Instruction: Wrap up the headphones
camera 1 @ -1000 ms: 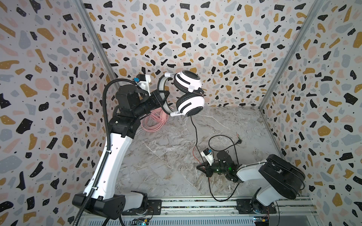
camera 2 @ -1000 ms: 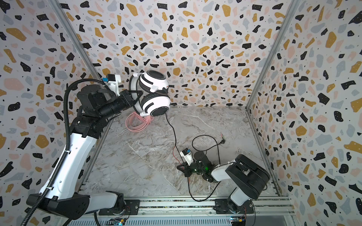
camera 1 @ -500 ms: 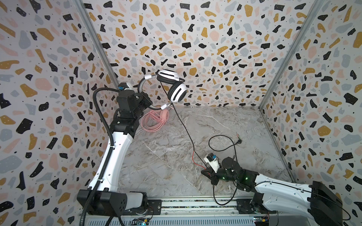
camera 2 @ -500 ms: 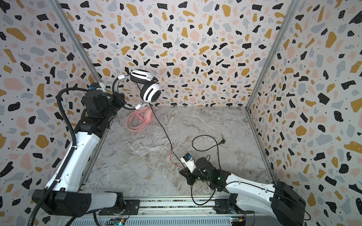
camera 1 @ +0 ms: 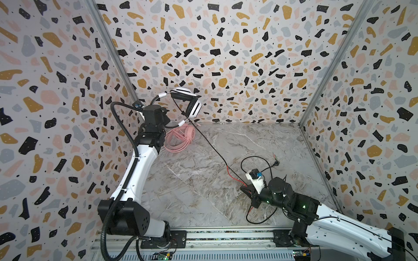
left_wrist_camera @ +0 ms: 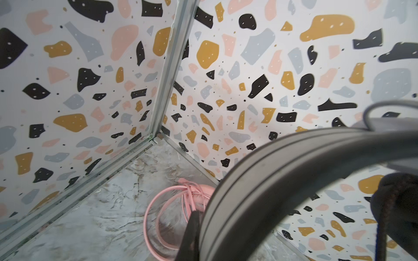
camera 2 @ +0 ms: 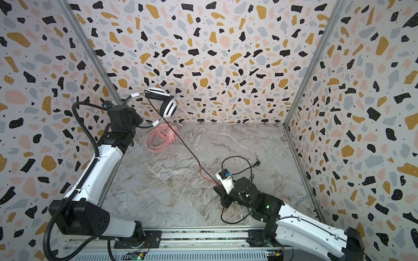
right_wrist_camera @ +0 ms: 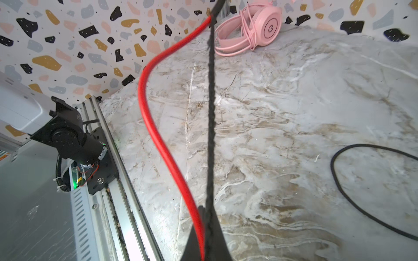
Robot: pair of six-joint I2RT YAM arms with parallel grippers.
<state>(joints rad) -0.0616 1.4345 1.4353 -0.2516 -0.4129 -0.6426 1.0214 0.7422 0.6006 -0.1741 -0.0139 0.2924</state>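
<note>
Terrazzo-speckled walls point(camera 1: 226, 45) enclose a marble-look floor point(camera 1: 248, 140). At the back left corner, the left gripper point(camera 1: 167, 117) is raised off the floor with its jaws clamped on the dark headband of the white headset point(camera 1: 194, 109), whose black-striped ear cups hang in the air in front of the back wall in both top views point(camera 2: 168, 108). From this headset a black-and-red cable point(camera 1: 210, 149) runs in a straight, tight line down across the floor to the front right. There the right gripper point(camera 1: 246, 188), low over the floor, pinches it between closed jaws; the right wrist view shows the black strand point(right_wrist_camera: 211, 113) taut and the red strand point(right_wrist_camera: 153, 126) bowing beside it. Slack cable lies in loose loops point(camera 1: 260, 158) on the floor around that gripper. The pink headset point(camera 1: 181, 137) lies on the floor in the back left corner, below the white one, with its pink cord wound around it point(right_wrist_camera: 260, 22).
</note>
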